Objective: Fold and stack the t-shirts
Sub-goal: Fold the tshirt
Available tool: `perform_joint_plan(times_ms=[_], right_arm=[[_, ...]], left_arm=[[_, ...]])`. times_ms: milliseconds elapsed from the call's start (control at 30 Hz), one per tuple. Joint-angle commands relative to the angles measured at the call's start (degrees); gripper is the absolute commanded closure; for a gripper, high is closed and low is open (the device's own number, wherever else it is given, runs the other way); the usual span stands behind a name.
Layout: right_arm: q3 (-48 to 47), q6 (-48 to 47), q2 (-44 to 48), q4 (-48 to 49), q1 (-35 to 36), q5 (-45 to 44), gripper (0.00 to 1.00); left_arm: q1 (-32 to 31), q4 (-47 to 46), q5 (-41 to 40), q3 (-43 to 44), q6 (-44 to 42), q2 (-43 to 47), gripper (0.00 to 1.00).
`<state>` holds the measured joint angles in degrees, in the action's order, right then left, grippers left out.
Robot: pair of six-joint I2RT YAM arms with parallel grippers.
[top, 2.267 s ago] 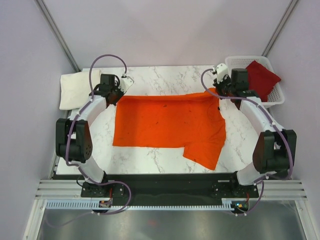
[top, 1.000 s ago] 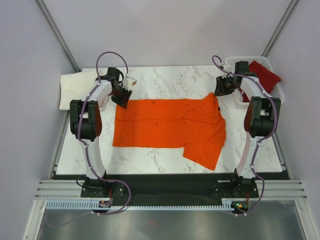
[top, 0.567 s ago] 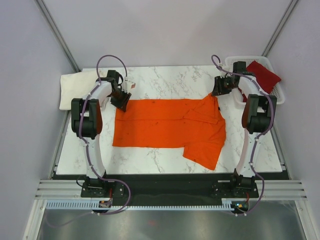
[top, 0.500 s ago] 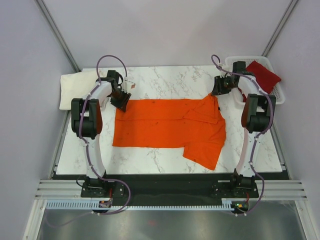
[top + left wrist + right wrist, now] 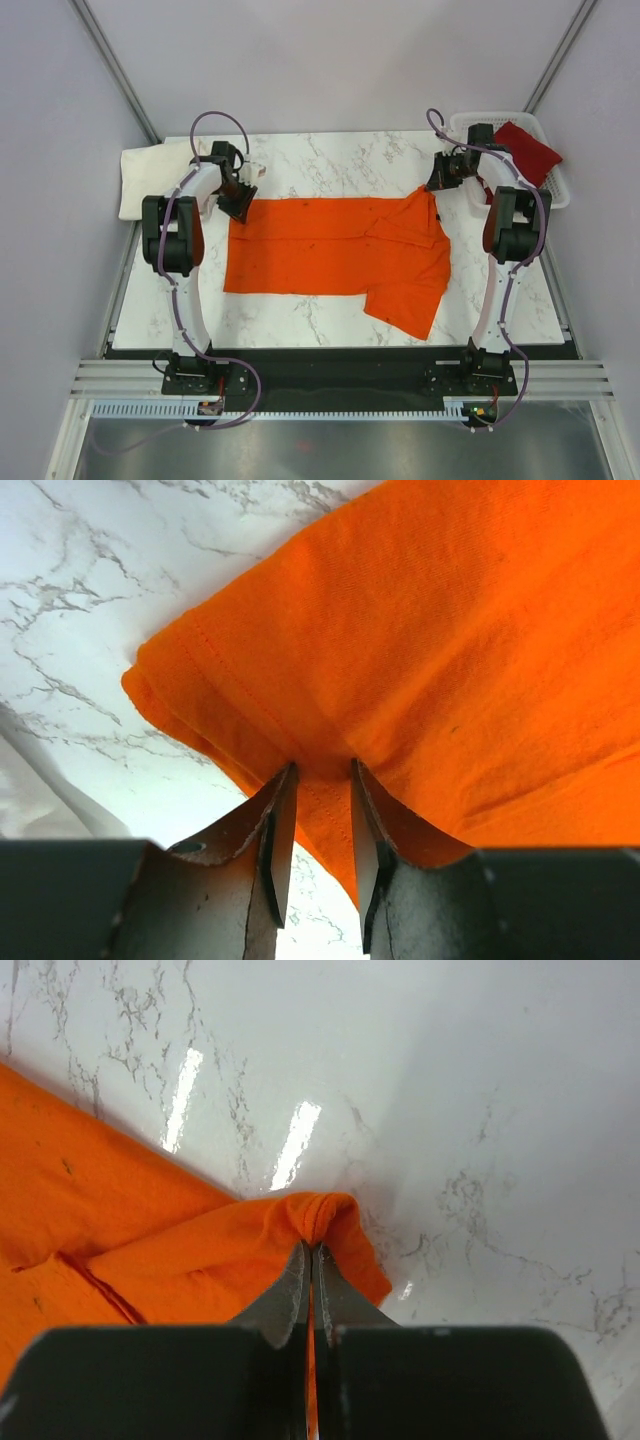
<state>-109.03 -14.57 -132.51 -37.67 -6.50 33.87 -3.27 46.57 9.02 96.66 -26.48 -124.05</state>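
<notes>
Soft orange t-shirt (image 5: 330, 250) lies on veined marble table (image 5: 330, 165); left tool (image 5: 322, 772) is part open on the cloth and right tool (image 5: 312, 1250) pinches its puckered edge.

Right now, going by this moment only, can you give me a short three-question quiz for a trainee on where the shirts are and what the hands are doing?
1. True or false: the dark red t-shirt lies in the white basket.
2. What does the right hand grip? A, a bunched edge of the orange t-shirt; B, the basket's rim; C, nothing.
3. Fill in: seen from the top camera, the cream-white t-shirt lies at the table's far ___ corner.
Key: 1 true; 2 A; 3 left.
</notes>
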Motion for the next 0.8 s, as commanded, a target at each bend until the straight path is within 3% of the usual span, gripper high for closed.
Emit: perform_joint_plan(times_ms=[0,767], right_arm=[[-1.97,1.20,2.60,1.55,-2.63,1.03,1.00],[12.88,0.50,16.75,-0.47,-4.22,-1.52,1.00]], left_arm=[[0.98,-1.56,-2.77,0.98,1.96,-1.63,0.65],[1.42,-2.62,-3.39,4.06,4.15,-1.72,0.68]])
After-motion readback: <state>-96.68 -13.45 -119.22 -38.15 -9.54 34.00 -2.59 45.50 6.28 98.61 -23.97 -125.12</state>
